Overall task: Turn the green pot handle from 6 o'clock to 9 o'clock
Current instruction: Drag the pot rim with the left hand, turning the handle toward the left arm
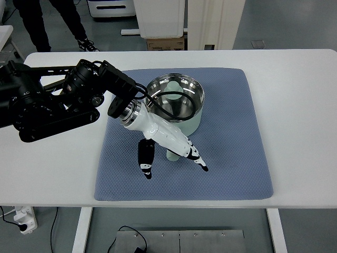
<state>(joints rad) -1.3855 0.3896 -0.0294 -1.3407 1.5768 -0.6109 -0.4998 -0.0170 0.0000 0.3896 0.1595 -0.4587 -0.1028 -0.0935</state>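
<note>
You are looking down on a white table (295,105) with a blue mat (231,158) spread across its middle. A pale green pot (176,100) sits toward the mat's far edge, its handle (172,155) pointing back at the near edge, the six o'clock position. The left hand (168,139) reaches in over the handle, fingers (146,158) spread and gripping nothing, seemingly positioned to straddle the handle and push it leftward. The right hand is out of view.

mat (231,158): blue, flat on table | table (300,121): white | person's legs (37,21): top left, behind table | box (166,44): beyond far edge | power strip (23,219): floor, lower left
</note>
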